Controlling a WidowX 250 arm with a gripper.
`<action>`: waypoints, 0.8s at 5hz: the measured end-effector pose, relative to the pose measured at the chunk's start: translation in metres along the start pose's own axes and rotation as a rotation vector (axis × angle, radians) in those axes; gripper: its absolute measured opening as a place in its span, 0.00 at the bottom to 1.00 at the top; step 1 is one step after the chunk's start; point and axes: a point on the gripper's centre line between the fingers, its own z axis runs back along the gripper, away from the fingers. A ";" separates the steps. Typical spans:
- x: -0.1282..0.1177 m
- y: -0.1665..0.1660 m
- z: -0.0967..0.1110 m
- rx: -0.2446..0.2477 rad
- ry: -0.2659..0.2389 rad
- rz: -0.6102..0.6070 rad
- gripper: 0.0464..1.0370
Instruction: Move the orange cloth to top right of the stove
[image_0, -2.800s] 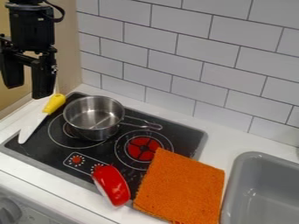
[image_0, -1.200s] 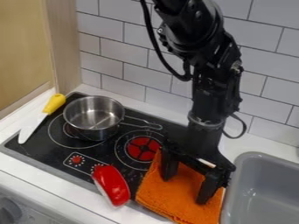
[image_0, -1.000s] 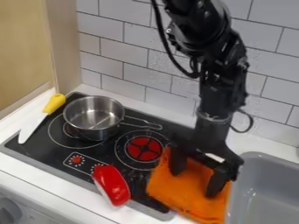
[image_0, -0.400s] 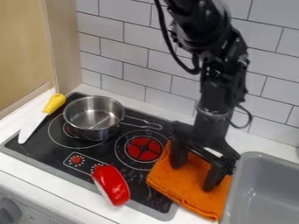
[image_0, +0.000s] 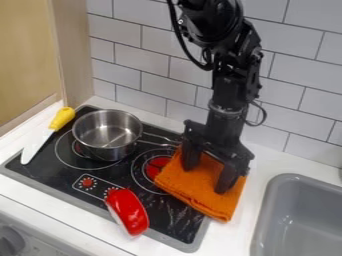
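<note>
Black and pointing down, my gripper (image_0: 205, 178) has its two fingers spread, tips seemingly pressed on the orange cloth (image_0: 200, 192) rather than pinching it. So the cloth lies directly beneath me, its longer axis slanting from left to near right, roughly along the line between the tips. It covers part of the right-hand burner and overhangs the right edge of the stove (image_0: 167, 215). I judge the drag is well along; what remains is a short push toward the stove's far right corner. The saucepan's handle (image_0: 157, 143) lies close on my left, so I'd steer clear of it. Bare worktop (image_0: 244, 215) separates the cloth from the sink (image_0: 266, 200).
</note>
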 end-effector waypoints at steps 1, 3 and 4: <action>0.018 0.001 0.003 0.006 -0.010 -0.027 0.96; 0.030 0.004 0.003 0.015 0.006 -0.030 0.96; 0.032 0.014 0.004 0.003 -0.002 -0.003 0.96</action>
